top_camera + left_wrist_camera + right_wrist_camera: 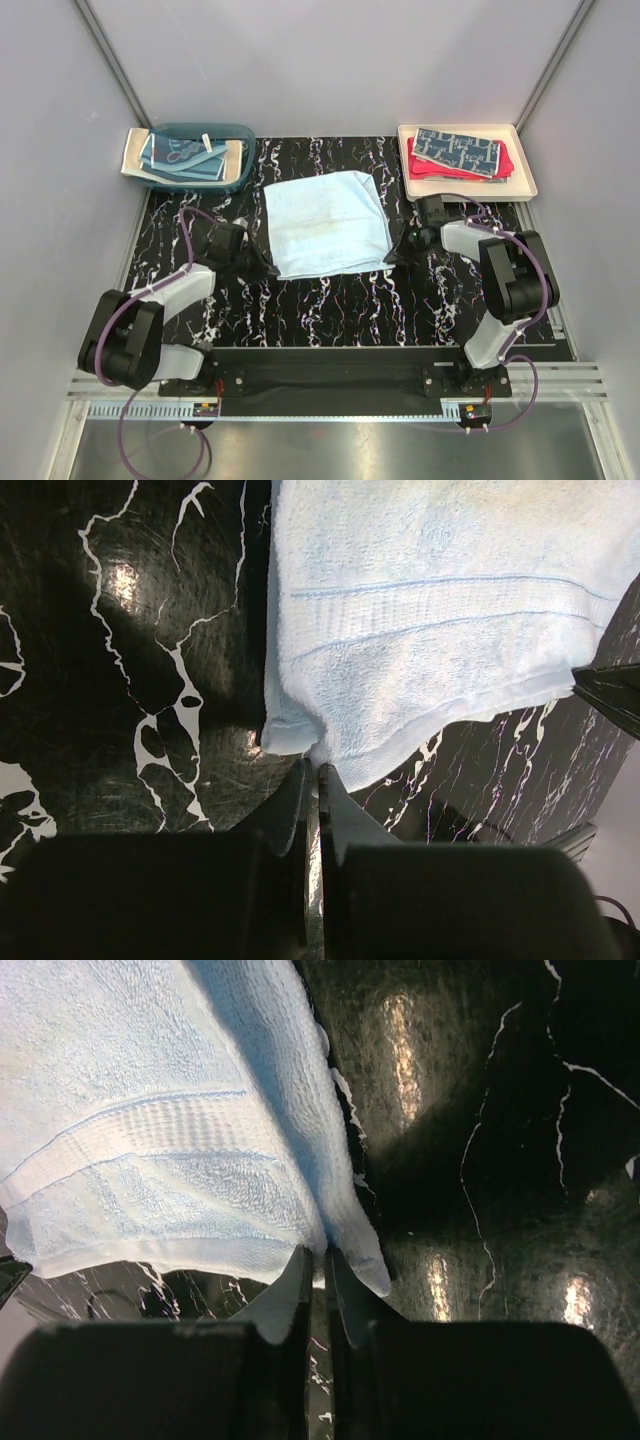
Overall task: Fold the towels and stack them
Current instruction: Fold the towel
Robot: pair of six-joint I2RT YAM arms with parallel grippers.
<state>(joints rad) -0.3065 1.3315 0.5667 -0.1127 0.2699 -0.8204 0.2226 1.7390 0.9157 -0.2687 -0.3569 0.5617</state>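
Light blue terry towel (pixel 325 222) lies folded in two in the middle of the black marble-patterned table (pixel 330 310), between my two arms. Its near edge is raised a little, and both wrist views show dark table beneath it.

The left gripper (pixel 312 780) has its jaws pressed together to a thin slit on the near-left corner. The right gripper (pixel 322 1260) is closed the same way on the near-right corner. Each bite looks shallow to me, just the hem at the very fingertips.

That shallow bite is my main worry. If I carry the near edge towards the far edge too quickly, the weight and drag of the cloth could pull a corner out, and the fold would collapse on that side.

The second risk is skew. The towel already sits slightly rotated on the table, so arms travelling at unequal pace or height would land the corners off the far ones. The span between the grippers may also sag and bunch if I let them drift together.

Far right, the cream rectangular tray (pixel 525 170) holds a folded red-pink towel (pixel 430 170) with a folded dark blue patterned towel (pixel 458 150) on top. Far left, the teal plastic basket (pixel 245 170) holds more patterned cloths (pixel 180 155).
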